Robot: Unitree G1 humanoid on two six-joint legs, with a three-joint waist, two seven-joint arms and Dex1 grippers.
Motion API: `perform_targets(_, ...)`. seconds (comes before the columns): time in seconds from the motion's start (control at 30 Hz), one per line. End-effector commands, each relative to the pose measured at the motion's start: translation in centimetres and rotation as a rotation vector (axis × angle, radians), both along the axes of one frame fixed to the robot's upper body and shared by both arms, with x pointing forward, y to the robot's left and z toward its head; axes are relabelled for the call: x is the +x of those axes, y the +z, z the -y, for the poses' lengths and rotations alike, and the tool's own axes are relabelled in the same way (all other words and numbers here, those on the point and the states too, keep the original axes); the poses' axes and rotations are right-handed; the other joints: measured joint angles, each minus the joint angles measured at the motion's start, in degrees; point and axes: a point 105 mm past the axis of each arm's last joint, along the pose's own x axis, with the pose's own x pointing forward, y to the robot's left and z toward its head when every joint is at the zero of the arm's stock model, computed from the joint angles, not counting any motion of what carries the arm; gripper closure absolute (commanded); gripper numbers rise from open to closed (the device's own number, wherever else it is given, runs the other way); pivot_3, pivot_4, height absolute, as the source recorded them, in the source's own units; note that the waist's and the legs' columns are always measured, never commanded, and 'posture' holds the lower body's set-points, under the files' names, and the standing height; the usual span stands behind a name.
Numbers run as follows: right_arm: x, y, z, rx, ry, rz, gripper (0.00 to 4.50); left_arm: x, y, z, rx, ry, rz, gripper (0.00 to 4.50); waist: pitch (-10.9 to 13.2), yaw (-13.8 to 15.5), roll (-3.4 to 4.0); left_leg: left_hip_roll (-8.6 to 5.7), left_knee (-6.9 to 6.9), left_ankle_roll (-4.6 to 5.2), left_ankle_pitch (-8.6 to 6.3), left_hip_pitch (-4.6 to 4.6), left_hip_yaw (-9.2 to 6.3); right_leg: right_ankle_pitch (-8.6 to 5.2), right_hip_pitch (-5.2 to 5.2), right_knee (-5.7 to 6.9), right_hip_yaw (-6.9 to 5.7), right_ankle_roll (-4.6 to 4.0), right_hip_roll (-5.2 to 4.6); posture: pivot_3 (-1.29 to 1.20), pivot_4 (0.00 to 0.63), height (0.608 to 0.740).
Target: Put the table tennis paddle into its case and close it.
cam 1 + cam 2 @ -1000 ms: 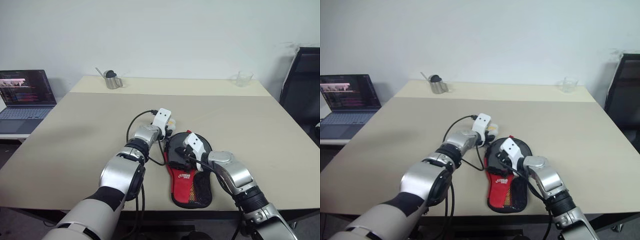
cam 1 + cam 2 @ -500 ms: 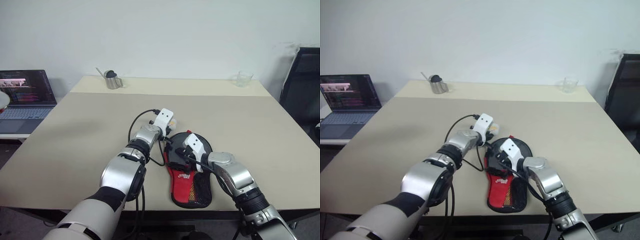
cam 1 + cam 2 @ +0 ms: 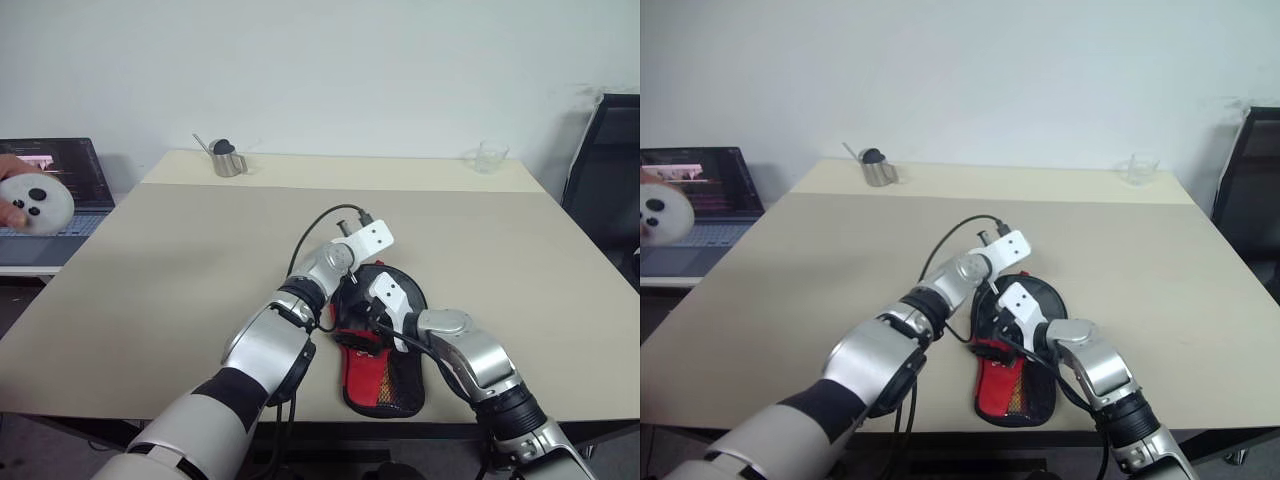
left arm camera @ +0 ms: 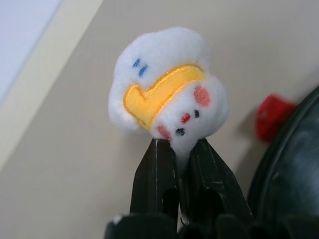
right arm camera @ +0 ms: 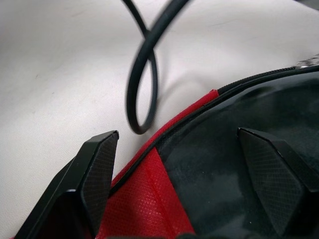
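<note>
Table point(image 3: 150, 270): beige, wide; the work sits near its front edge, centre-right.

Case point(image 3: 385, 365): lies flat, round head far, red panel and mesh pocket toward the near edge. The table tennis paddle can't be made out; whether it sits inside I cannot tell.

Right gripper point(image 5: 192, 164): fingers spread wide, straddling the case's left rim where red trim meets black fabric. Released, holding nothing; looks placed to pin the case.

Left gripper point(image 4: 179, 164): clenched on the charm point(image 4: 167, 97), a white-yellow plush on the zip cord, just beyond the case's head.

Step in hand, as I judge it: drawing the zip shut by the charm.
- Pull along the rim's curve, not upward.
- Press the right gripper down first, or the case may slide.
- Plush is soft; a jerk could slip it free.
</note>
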Motion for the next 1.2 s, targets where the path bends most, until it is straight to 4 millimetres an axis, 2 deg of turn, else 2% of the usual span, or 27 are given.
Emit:
perform_targets(0.03, -0.8, -1.7, 0.1, -0.026, -0.006, -0.072, 0.33, -0.8, 2.9, 4.0, -0.005, -0.138, 0.121, 4.49, 0.0, 0.03, 0.0, 0.0, -0.03, 0.0, 0.0, 0.0, -0.01, 0.0, 0.0, -0.03, -0.01, 0.0, 0.0, 0.0, 0.15, 0.74)
perform_targets(0.17, -0.8, -1.6, 0.1, -0.019, -0.014, -0.075, 0.33, -2.3, 1.7, 6.5, 0.047, -0.243, 0.148, 4.49, 0.0, 0.18, 0.0, -0.03, -0.06, 0.0, 0.0, -0.06, -0.03, 0.0, -0.01, -0.09, -0.04, 0.0, 0.0, 0.0, 0.15, 0.74)
perform_targets(0.3, -0.9, -1.7, 0.0, -0.018, -0.017, -0.078, 0.33, -3.6, 1.5, 8.6, 0.065, -0.334, 0.187, 4.49, 0.0, 0.53, 0.0, -0.07, -0.05, 0.01, 0.0, -0.13, -0.07, 0.0, -0.01, -0.16, -0.1, 0.03, -0.01, 0.0, 0.15, 0.74)
perform_targets(0.57, -1.0, -1.7, -0.1, -0.017, -0.019, -0.079, 0.33, -5.4, 1.4, 11.3, 0.073, -0.431, 0.224, 4.49, -0.01, 1.14, 0.01, -0.08, -0.12, 0.2, -0.11, -0.31, -0.05, 0.11, 0.02, -0.63, -0.13, 0.2, 0.0, 0.0, 0.15, 0.74)
perform_targets(0.73, -1.0, -2.0, 0.0, -0.016, -0.025, -0.086, 0.33, -3.8, 1.0, 9.0, 0.066, -0.306, 0.171, 4.49, -0.01, 1.37, 0.01, -0.09, -0.11, 0.25, -0.13, -0.34, -0.04, 0.11, 0.01, -0.66, -0.14, 0.21, 0.0, 0.0, 0.15, 0.74)
perform_targets(0.9, -1.0, -1.9, -0.2, -0.017, -0.017, -0.085, 0.33, -1.5, 0.9, 5.1, -0.014, -0.078, 0.081, 4.49, -0.01, 1.22, 0.02, -0.07, -0.08, 0.25, -0.13, -0.33, -0.06, 0.11, 0.01, -0.64, -0.14, 0.21, 0.0, 0.0, 0.15, 0.74)
perform_targets(1.13, -0.8, -1.9, -0.2, -0.021, -0.004, -0.083, 0.33, -0.3, -0.2, 1.3, -0.066, 0.045, -0.015, 4.49, -0.01, 0.51, 0.03, -0.02, -0.1, 0.25, -0.13, -0.31, -0.07, 0.11, 0.0, -0.6, -0.13, 0.21, 0.03, 0.0, 0.15, 0.74)
perform_targets(1.2, -0.7, -1.9, -0.2, -0.02, 0.0, -0.083, 0.33, -0.3, -0.6, 0.8, -0.08, 0.061, -0.036, 4.49, -0.02, 0.23, 0.03, -0.02, -0.1, 0.25, -0.13, -0.3, -0.06, 0.11, 0.01, -0.6, -0.12, 0.21, 0.03, 0.0, 0.15, 0.74)
